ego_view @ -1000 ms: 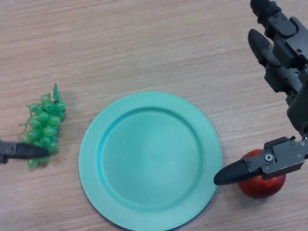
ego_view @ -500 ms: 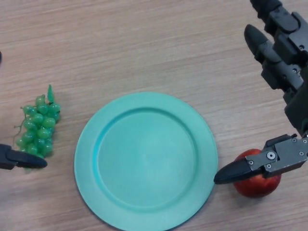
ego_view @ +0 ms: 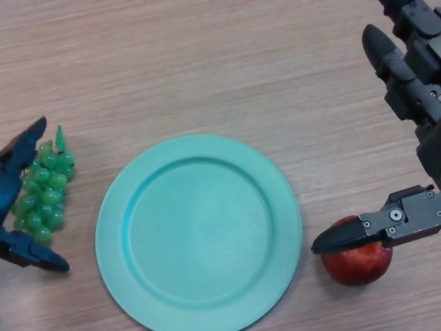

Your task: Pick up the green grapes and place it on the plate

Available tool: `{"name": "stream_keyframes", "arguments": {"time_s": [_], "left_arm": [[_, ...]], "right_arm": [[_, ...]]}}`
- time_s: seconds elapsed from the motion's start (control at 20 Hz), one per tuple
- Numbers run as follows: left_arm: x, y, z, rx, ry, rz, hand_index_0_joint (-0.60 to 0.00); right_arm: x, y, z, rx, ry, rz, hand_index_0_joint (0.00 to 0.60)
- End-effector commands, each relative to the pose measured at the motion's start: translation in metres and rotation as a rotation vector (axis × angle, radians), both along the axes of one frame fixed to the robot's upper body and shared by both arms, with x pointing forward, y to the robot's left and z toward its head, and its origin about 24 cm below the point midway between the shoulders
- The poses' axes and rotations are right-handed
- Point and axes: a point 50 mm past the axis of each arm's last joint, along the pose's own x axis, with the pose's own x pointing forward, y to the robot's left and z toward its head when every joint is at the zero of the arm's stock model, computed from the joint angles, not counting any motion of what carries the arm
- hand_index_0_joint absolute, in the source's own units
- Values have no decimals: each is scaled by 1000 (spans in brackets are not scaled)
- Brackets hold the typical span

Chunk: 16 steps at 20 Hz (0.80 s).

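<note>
The grapes [ego_view: 43,194] lie at nine o'clock of the plate [ego_view: 198,231], long axis twelve to six. The left hand [ego_view: 15,200] brackets them, fingers spread, seemingly not yet closed. The right hand [ego_view: 406,138] hangs open above the apple [ego_view: 357,261], farther off.

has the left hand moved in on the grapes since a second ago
Yes. The left hand showed only one finger below the green grapes; now its fingers bracket the bunch from above and below, left of the plate.
</note>
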Motion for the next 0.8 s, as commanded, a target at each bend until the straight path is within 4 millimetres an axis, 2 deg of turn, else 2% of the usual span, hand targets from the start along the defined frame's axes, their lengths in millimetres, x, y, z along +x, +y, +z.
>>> {"name": "stream_keyframes", "arguments": {"time_s": [0.05,0.15,0.2,0.25,0.3,0.5,0.65,0.75,0.8], "left_arm": [[-1,14,39,69,-209,-9,0],[-1,13,37,66,-202,-19,-200],[-1,12,34,80,-194,-30,-350],[-2,11,33,94,-195,-35,-450],[-5,13,32,125,-217,-36,-592],[-12,15,33,176,-217,-87,-600],[-21,19,38,146,-208,-108,-600],[-29,24,50,159,-220,-109,-600],[-35,25,64,168,-249,-106,-600]], "right_arm": [[-14,-9,25,27,-205,-19,0],[-14,-9,25,28,-205,-19,0],[-14,-9,25,30,-204,-21,0],[-15,-9,25,32,-204,-22,0],[-15,-8,24,33,-200,-22,0],[-15,-6,24,41,-199,-14,0],[-16,-5,23,42,-198,-9,0],[-16,-4,23,39,-194,-6,0],[-17,-4,23,35,-196,-4,0]]}}
